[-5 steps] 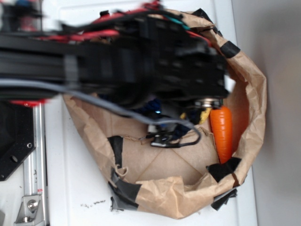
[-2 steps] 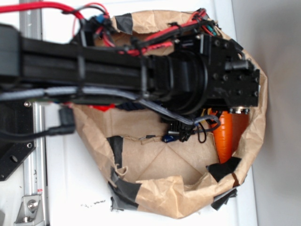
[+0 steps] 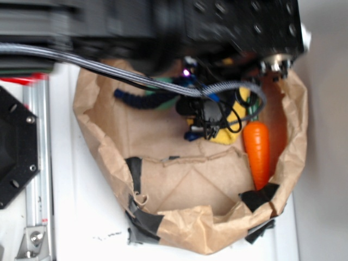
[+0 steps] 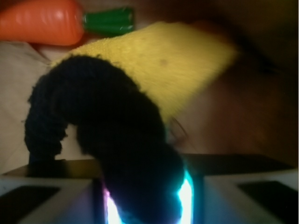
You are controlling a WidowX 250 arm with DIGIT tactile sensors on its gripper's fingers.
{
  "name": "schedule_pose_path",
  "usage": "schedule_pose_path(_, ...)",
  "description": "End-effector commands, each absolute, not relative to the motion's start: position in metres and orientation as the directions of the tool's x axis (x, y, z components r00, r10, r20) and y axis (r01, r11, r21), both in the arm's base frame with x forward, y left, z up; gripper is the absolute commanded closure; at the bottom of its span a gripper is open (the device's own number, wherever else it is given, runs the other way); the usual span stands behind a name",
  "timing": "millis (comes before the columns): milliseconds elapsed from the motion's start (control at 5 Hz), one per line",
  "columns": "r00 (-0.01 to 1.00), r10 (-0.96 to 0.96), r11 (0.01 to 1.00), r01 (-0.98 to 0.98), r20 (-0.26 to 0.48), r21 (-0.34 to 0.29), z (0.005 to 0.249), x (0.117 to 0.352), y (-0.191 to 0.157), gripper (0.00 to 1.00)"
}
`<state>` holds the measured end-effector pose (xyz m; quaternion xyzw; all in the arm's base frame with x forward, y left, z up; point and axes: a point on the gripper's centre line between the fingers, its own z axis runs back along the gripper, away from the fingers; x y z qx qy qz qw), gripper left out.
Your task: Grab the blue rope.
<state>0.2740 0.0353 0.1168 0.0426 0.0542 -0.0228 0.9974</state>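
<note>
- The black arm (image 3: pixel 163 24) stretches across the top of the exterior view, from the left edge to a motor block at upper right, blurred and cut off by the frame; it lies level over the far rim of the bag.
- A grey braided cable (image 3: pixel 109 68) runs from the left under the arm towards a knot of black wires over the middle of the bag.
- The brown paper bag (image 3: pixel 179 228), rolled down and patched with black tape, sits open on the white desk (image 3: pixel 81 217); its far edge is hidden under the arm.
- The blue rope (image 4: pixel 112 135) fills the middle of the wrist view, a dark fuzzy arch rising from between the two pale fingers (image 4: pixel 243 191) at the bottom edge, where a bright glow shows either side of it. From the exterior view one dark navy stretch (image 3: pixel 136 99) shows inside the bag, just below the arm; its other part is lost behind the wires.
- The fingers stand close on either side of the rope and appear to have it pinched; the contact itself is too dark and blurred to be sure.
- A yellow cloth (image 4: pixel 173 60) lies behind the rope.
- An orange toy carrot (image 3: pixel 257 152) lies against the right wall of the bag, beside the cloth and apart from the rope.
</note>
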Motion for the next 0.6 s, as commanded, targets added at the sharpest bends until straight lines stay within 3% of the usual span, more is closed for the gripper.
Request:
schedule_pose_path(0,0.980,0.198,0.980,-0.199,-0.013,-0.021,0.157,0.242,0.017,1.00)
schedule_pose_path(200,0.961,0.272,0.959,-0.266,0.055,-0.098,0.157,0.235,0.007,1.00)
schedule_pose_path(400,0.951,0.303,0.953,-0.300,0.067,-0.049,0.155,0.237,0.007,1.00)
